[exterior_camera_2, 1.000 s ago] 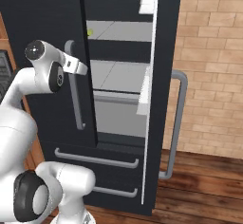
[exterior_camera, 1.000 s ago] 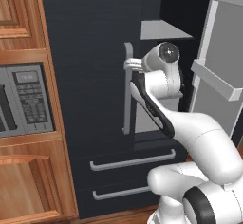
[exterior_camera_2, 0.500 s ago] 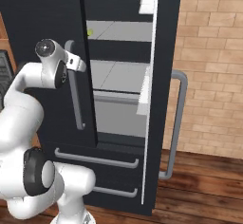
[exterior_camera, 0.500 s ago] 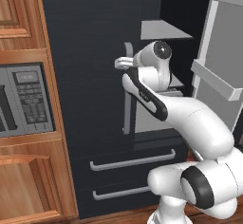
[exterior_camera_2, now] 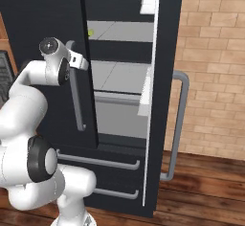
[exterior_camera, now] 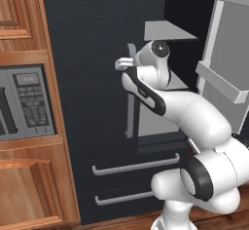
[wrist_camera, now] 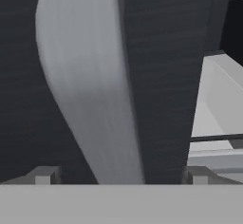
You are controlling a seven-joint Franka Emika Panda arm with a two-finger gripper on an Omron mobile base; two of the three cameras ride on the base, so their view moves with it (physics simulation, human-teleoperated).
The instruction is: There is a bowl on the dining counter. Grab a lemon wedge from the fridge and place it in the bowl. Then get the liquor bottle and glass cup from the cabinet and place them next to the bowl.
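The black fridge point(exterior_camera: 92, 78) stands with its right door point(exterior_camera_2: 165, 76) swung open and its left door shut. A small yellow-green lemon wedge point(exterior_camera_2: 90, 32) lies at the left end of the top grey shelf. My gripper point(exterior_camera: 121, 64) point(exterior_camera_2: 79, 60) is open at the upper end of the left door's grey bar handle point(exterior_camera: 130, 112). In the hand view that handle point(wrist_camera: 90, 85) runs up between my fingertips point(wrist_camera: 45, 175), and the gripper point(wrist_camera: 121, 175) holds nothing. The bowl, dining counter, liquor bottle and glass cup are out of view.
A grey microwave point(exterior_camera: 24, 102) sits in wooden cabinetry to the fridge's left. White bins point(exterior_camera: 219, 83) line the open door. Two drawer bar handles point(exterior_camera: 136, 165) run below. A brick wall point(exterior_camera_2: 215, 52) and wooden floor point(exterior_camera_2: 201, 191) lie to the right.
The hand has shifted left a little at the left door's handle, and the elbow has swung out. The jaws stayed wide.
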